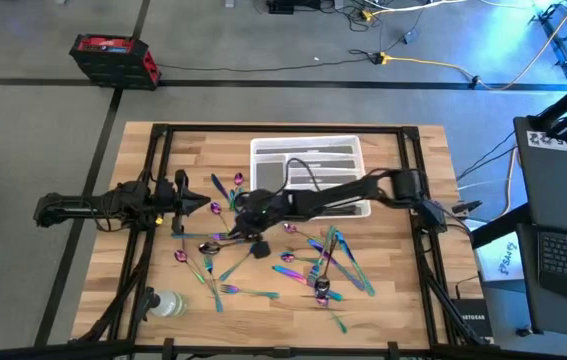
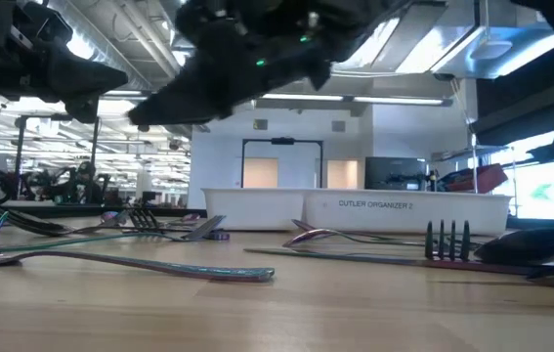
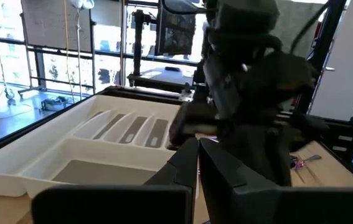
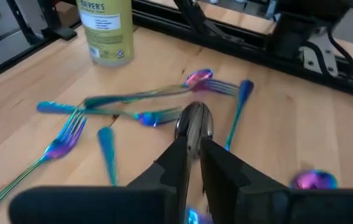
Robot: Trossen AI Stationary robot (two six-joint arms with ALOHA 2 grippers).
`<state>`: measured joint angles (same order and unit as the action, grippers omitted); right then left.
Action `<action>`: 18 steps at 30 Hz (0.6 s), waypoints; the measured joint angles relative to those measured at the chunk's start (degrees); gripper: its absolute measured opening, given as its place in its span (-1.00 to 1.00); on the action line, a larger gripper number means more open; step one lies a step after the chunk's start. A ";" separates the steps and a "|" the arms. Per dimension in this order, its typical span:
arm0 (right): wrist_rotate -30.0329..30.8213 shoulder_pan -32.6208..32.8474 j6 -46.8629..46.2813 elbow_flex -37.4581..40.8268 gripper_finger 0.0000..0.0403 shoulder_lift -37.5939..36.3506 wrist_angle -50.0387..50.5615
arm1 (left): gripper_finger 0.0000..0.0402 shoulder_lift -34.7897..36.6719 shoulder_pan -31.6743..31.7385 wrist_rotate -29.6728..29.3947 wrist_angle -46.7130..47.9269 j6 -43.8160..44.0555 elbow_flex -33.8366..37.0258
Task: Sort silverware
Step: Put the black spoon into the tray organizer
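Iridescent silverware [image 1: 303, 265] lies scattered flat over the middle and near part of the wooden table; forks and spoons [image 4: 132, 102] also show in the right wrist view. My right gripper [image 1: 235, 222] has reached across to the table's left of centre. It hovers above the pieces and is shut on nothing. My left gripper [image 1: 203, 206] waits just to its left, above the table. Its fingers [image 3: 198, 163] are shut with nothing between them. The white tray [image 1: 263, 150] sits at the far middle. My right gripper has a spoon below its two fingers. The spoon lies beneath the fingers, with its bowl showing past the fingertips and a bit of blue handle [image 4: 192, 216] showing behind. The fingers slant down toward the near left corner, and the spoon is still on the table.
A clear plastic bottle [image 1: 168, 303] lies near the table's near left corner and shows again in the right wrist view [image 4: 106, 31]. The black frame rails [image 1: 153, 190] run along the table's edges. The white tray's compartments [image 3: 126, 127] lie just beyond my left gripper.
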<state>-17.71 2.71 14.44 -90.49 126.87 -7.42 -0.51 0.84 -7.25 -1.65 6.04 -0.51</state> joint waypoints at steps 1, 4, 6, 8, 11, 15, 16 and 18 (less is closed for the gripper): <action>0.39 0.31 0.40 -1.05 -0.85 1.37 0.24 | -1.00 -0.02 0.00 0.02 0.00 0.00 0.00; 3.52 1.17 0.85 -3.69 -0.77 4.62 1.13 | -1.00 -0.02 0.02 0.02 0.00 0.00 0.02; 4.50 1.27 0.82 -4.69 -0.68 6.11 0.96 | -1.00 -0.01 0.02 0.00 -0.04 -0.01 0.02; 4.55 1.24 0.54 -5.37 -0.61 7.10 0.87 | -1.00 0.00 0.01 0.02 -0.03 0.00 0.02; 6.03 1.39 -0.20 -5.65 -0.54 8.01 0.06 | -1.00 -0.01 0.02 0.00 -0.01 -0.01 0.01; 6.26 1.41 -0.74 -5.56 -0.52 8.10 1.63 | -1.00 0.00 0.00 0.02 -0.02 -0.02 0.02; 6.27 1.42 -0.74 -5.56 -0.52 8.10 1.85 | -1.00 0.00 0.00 0.02 0.00 0.00 0.02; 6.25 1.45 -0.77 -5.52 -0.52 8.10 3.02 | -1.00 0.00 0.02 0.02 0.00 0.00 0.02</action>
<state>-11.46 4.16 13.66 -96.01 134.98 -4.39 -0.52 0.86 -7.22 -1.65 6.04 -0.49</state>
